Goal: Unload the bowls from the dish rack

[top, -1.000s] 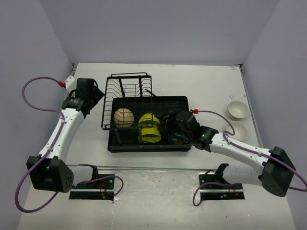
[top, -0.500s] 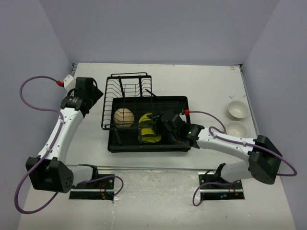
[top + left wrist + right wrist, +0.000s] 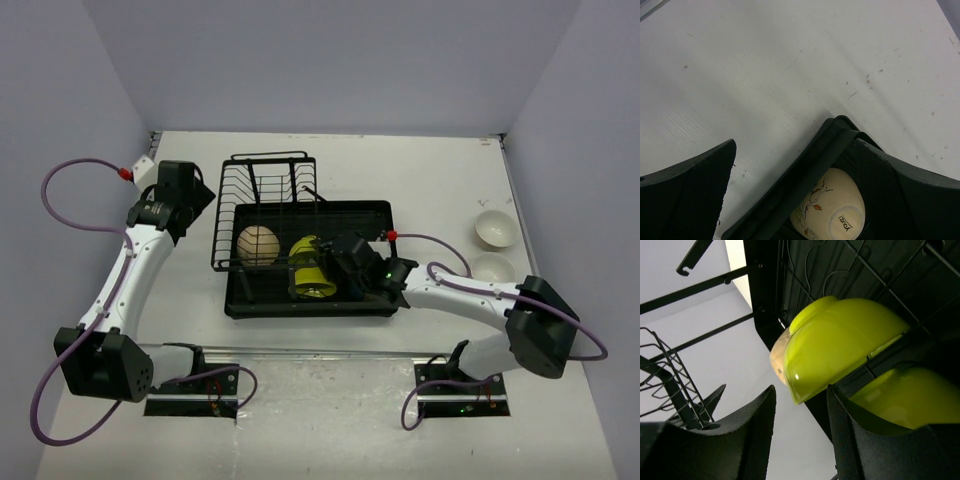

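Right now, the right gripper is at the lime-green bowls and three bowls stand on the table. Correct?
No: only two bowls stand on the table, as the top external view shows. The right gripper is indeed at the lime-green bowls.

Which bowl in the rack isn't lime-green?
The tan bowl at the left end of the dish rack; the two lime-green bowls sit to its right, by the right claw.

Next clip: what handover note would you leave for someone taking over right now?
Left gripper: open, empty, beside the rack's corner.
Right gripper: open, fingers either side of a green bowl's rim.
Done: two pale bowls on the table, at right.
Left: that bowl, a second green bowl and a tan bowl, all in the rack.
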Controlling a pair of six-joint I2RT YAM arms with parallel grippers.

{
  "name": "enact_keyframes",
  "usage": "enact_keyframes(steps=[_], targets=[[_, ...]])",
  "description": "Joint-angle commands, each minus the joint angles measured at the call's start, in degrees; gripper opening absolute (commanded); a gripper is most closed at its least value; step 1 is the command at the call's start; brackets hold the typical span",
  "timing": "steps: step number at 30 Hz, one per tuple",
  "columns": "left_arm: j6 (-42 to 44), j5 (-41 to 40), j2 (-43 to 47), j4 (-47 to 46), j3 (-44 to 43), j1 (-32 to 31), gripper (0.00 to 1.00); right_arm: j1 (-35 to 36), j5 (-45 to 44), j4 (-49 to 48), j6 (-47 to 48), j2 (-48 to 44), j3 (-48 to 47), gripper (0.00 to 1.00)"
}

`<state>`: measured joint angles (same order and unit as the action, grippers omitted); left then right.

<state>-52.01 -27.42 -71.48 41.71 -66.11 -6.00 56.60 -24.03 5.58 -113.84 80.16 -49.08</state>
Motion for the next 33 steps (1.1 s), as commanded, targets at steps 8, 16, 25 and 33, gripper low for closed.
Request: enact_keyframes(steps=[8,16,25,33], targets=[[-1.8,-1.1,-0.1,0.2,-2.3,0.2,1.0,0.3,-4.8,-0.7,-11.0,5.8,-2.7,0.38],[-2.0,-0.8,-0.2,-0.1,-2.4,-0.2,1.0,0.3,-5.7,2.7,-13.5,4.6,-2.3,0.0],[-1.9,-1.4,-0.2,-0.1,-2.0,-0.2,1.0,0.3,-6.4,-0.9,-12.5,2.5,-0.4,0.0],[-2.0,-2.1,0.6,-0.3,-1.6,-0.2,1.0,-0.6,-8.9,-3.6,-13.7,-0.2,-0.8,0.0]])
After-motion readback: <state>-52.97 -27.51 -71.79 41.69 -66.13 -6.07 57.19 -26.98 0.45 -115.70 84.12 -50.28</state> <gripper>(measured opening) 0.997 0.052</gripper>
